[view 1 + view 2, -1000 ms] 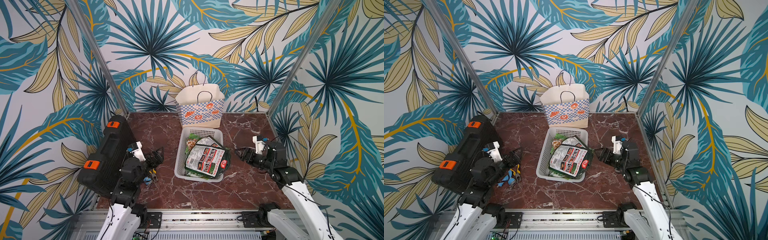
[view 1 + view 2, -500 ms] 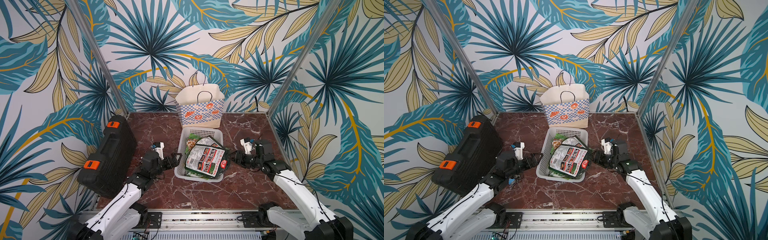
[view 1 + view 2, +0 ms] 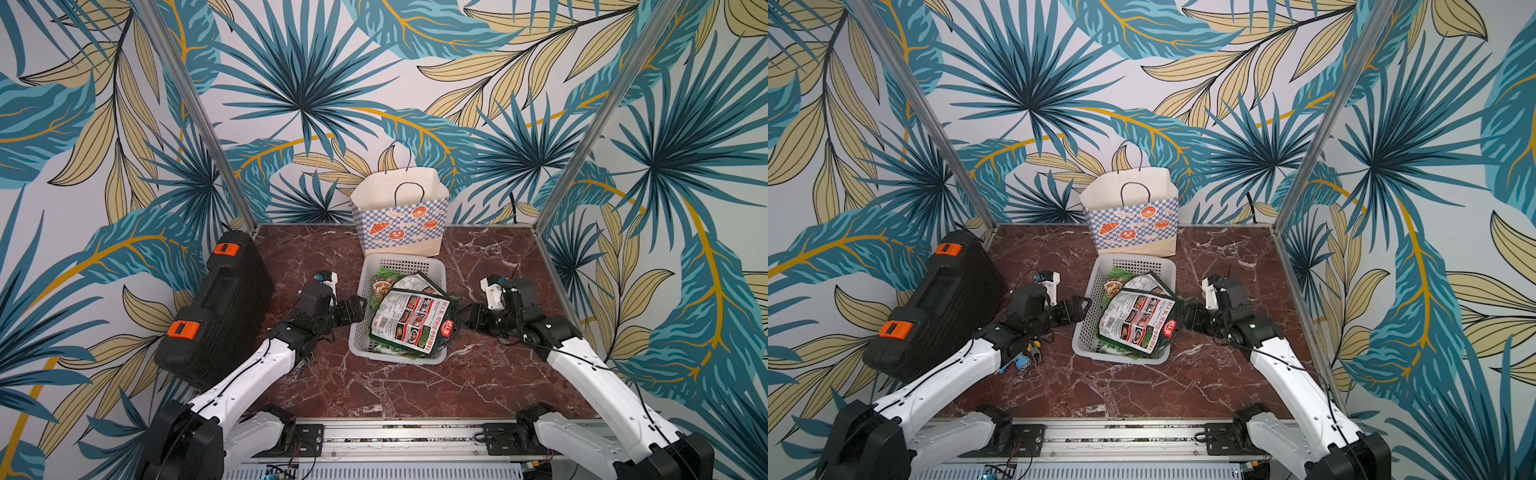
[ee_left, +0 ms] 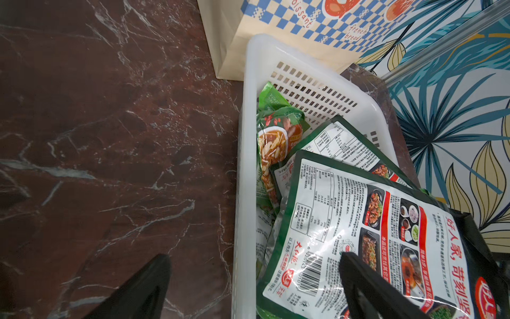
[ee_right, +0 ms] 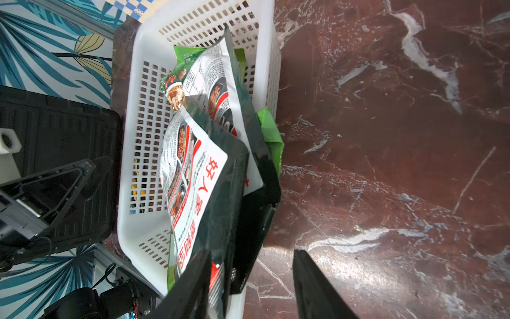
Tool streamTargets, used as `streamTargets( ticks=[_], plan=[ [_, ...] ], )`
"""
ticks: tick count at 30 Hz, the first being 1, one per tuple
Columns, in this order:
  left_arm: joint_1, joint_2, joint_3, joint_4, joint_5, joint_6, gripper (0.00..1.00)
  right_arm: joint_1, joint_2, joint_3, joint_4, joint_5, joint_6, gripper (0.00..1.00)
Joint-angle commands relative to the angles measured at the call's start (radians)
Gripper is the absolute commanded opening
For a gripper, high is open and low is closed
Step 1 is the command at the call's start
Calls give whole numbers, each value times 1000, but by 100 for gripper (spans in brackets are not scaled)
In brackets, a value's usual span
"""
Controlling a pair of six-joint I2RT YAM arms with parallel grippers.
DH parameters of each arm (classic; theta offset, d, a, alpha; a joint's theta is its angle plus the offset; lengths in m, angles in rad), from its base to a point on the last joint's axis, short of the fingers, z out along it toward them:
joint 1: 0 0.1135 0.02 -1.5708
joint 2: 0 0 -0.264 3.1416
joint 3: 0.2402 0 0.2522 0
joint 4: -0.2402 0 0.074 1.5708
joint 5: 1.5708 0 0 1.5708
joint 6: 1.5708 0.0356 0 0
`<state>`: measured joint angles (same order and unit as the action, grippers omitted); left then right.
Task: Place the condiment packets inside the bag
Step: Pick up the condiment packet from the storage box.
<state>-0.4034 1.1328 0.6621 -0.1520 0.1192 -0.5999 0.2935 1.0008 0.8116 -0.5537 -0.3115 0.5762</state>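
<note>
The left gripper [image 4: 254,259] is spread wide and holds nothing. It straddles the left wall of the basket [image 4: 240,193] about midway along, with one finger [image 4: 143,287] over bare table [image 4: 110,138] and the other [image 4: 369,287] above the top packet [image 4: 358,221]. The right gripper [image 5: 251,254] faces it from the basket's right side. Its jaws stand about half apart around that packet's dark edge, which hangs over the right rim. One finger [image 5: 190,287] lies over the packet's printed face and the other [image 5: 314,284] over the table. A strip of table shows between the dark edge and the outer finger, so nothing is clamped. The inner finger may be touching the packet; the wrist view is too close to tell.

All the packets lie in the basket, a white perforated one at mid-table. The top packet lies tilted, label side up, toward the near right corner. A second dark packet [image 3: 411,283] lies under it, farther back. Green packets [image 3: 383,284] sit beneath both along the left and far sides, and one green corner [image 5: 271,135] pokes over the right rim.

The bag [image 3: 399,224] stands upright and open just beyond the basket's far wall, at the table's far edge. A black case [image 3: 220,307] with orange latches sits at the left edge.
</note>
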Motion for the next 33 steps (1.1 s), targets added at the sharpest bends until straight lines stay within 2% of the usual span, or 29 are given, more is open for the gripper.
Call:
streamTargets(
  ticks=[1,6,9,13,23,27,33],
  plan=[
    [1,42,80,-33,-8,50,100,22,-13,16,-1,-56,-19,53],
    [11,124,131,-40,21,55,100,38,3,-6,37,-86,-6,50],
    [13,176,151,-29,53,54,100,44,17,-15,56,-104,-2,44],
    [13,228,165,-3,88,52,100,55,22,-21,87,-121,5,40],
    [-7,275,157,74,176,20,92,80,100,-29,153,-108,31,20],
    [-31,279,148,88,188,8,87,85,72,-25,128,-57,34,0],
    [-84,277,143,97,182,5,85,84,-74,24,-2,119,35,0]
  ],
)
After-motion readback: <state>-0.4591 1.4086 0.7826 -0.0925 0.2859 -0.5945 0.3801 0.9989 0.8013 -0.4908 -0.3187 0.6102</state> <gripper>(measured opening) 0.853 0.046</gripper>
